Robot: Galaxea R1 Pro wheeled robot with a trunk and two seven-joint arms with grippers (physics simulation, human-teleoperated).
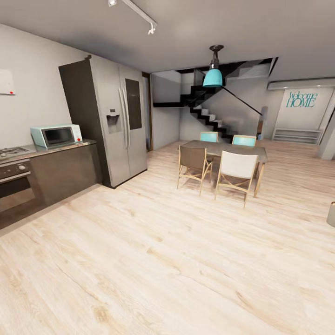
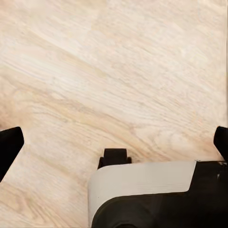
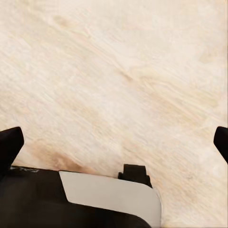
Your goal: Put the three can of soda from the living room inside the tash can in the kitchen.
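1. Head view, trash can (image 1: pixel 331 215): a grey rounded sliver at the far right edge of the picture, standing on the floor; cut off by the frame, so its rim and inside cannot be made out.
2. Kitchen, left side: tall grey double-door fridge (image 1: pixel 122 122) with a dark panel on its right door, set against a dark side cabinet.
3. Teal microwave (image 1: pixel 56 136): on the dark counter (image 1: pixel 65 148), just left of the fridge.
4. Built-in oven (image 1: pixel 15 185): under the counter at the far left, with a hob (image 1: pixel 11 151) above it.
5. Dining table (image 1: pixel 228 150): mid-room, right of the fridge, with four chairs; two near chairs with wooden frames, two teal-backed chairs on the far side.
6. Teal pendant lamp (image 1: pixel 212 77): hanging above the table.
7. Black staircase (image 1: pixel 211 111): behind the table, rising to the left.
8. "Welcome HOME" lettering (image 1: pixel 301 99): teal, on the far right wall.
9. Floor (image 1: pixel 163 260): pale wood planks across the whole near area.
10. Left wrist view, left gripper (image 2: pixel 114 142): black fingertips at opposite edges of the picture, spread wide, nothing between them; part of the robot's white and black body beneath, over the wood floor.
11. Right wrist view, right gripper (image 3: pixel 114 142): fingertips likewise wide apart and holding nothing, above the same floor.
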